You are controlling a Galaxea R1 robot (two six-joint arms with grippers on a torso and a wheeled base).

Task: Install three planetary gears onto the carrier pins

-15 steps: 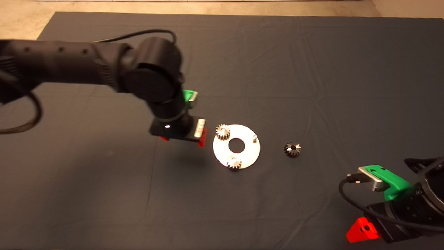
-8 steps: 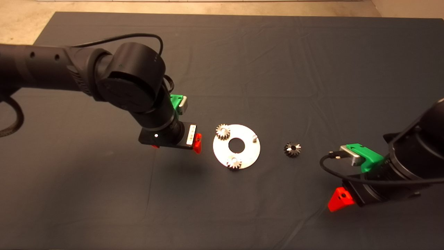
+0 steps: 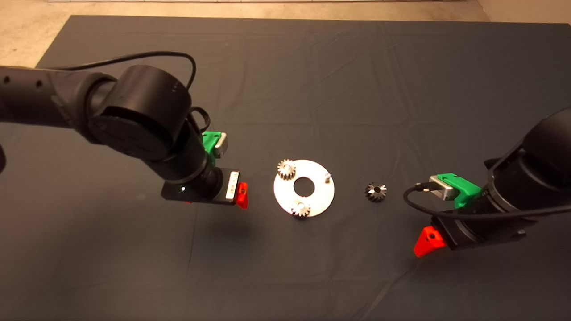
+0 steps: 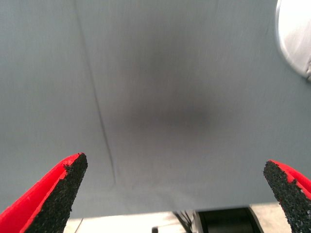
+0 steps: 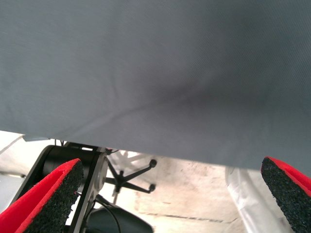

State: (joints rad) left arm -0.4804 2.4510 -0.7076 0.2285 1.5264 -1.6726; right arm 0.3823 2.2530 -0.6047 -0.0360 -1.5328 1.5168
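Note:
The flat round silver plate (image 3: pixel 322 195) lies mid-mat. Two bright planetary gears sit on carrier pins, one at the plate's upper left (image 3: pixel 287 169) and one at its lower edge (image 3: pixel 301 208). The third pin (image 3: pixel 327 177) stands bare on the right side. The darker gear (image 3: pixel 376 192) lies on the mat right of the plate. My left gripper (image 3: pixel 216 198) hovers left of the plate, open and empty (image 4: pixel 177 194); the plate's edge (image 4: pixel 294 34) shows in its wrist view. My right gripper (image 3: pixel 461 238) is right of and below the dark gear, open and empty (image 5: pixel 170 194).
The dark mat (image 3: pixel 312 80) covers the table, with beige floor (image 3: pixel 26 31) past its far left corner. The right wrist view looks over the mat's edge at a chair base (image 5: pixel 131 177) on the floor.
My left gripper has drawn back leftward from the plate. My right arm has come in from the lower right corner toward the dark gear. Gears and plate have not moved.

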